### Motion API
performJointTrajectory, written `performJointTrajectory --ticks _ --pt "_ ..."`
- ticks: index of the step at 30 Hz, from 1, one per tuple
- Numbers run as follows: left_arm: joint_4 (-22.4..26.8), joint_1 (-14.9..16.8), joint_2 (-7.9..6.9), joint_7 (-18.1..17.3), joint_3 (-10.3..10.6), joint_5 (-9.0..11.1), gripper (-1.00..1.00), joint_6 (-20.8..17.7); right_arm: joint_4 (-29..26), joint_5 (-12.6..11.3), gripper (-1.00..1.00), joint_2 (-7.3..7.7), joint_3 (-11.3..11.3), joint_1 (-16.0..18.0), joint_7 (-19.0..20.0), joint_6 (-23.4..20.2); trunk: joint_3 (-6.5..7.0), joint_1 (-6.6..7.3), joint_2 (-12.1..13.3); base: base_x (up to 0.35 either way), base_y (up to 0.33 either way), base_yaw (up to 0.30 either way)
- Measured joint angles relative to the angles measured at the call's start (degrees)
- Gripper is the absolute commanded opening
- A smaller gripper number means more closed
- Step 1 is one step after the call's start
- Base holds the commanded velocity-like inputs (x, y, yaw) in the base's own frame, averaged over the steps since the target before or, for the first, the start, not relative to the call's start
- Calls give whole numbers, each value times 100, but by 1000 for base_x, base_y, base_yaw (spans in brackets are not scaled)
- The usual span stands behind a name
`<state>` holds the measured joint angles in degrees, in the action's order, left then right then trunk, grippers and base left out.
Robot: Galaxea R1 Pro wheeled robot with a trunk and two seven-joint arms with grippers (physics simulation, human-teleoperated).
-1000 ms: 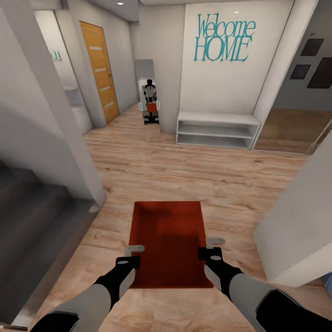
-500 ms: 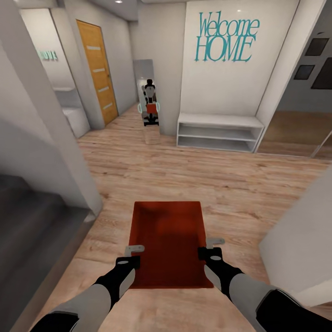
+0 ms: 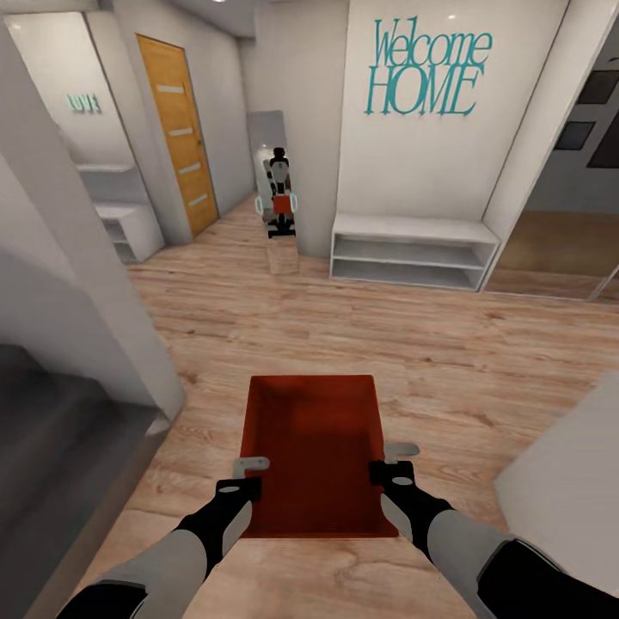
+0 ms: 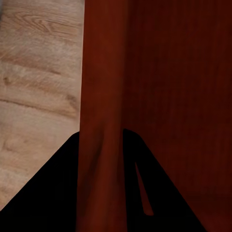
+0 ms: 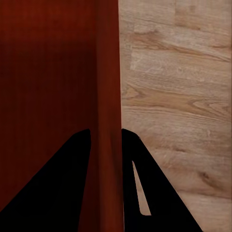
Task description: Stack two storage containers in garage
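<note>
Grey forearms, black wrists — left gripper (image 3: pixel 244 478) and right gripper (image 3: pixel 392 460) with black fingers.

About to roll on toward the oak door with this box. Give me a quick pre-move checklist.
1. Left hand clamped on the box wall: ok, wall sits between the fingers in the left wrist view.
2. Right hand clamped on the opposite wall: ok.
3. Box level: ok.
4. Box empty: ok.
5. Plank floor ahead free: ok.
6. Oak door open: no.
</note>
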<state>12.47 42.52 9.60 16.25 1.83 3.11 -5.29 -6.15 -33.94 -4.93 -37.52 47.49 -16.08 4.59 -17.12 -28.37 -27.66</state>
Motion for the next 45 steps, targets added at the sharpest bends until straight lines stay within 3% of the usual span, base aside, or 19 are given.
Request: performJointTrajectory --ticks 45 --pt "-7 0 2 -1 -6 -6 -100 -2 6 -8 -100 0 -8 0 1 -3 0 0 0 325 0 0"
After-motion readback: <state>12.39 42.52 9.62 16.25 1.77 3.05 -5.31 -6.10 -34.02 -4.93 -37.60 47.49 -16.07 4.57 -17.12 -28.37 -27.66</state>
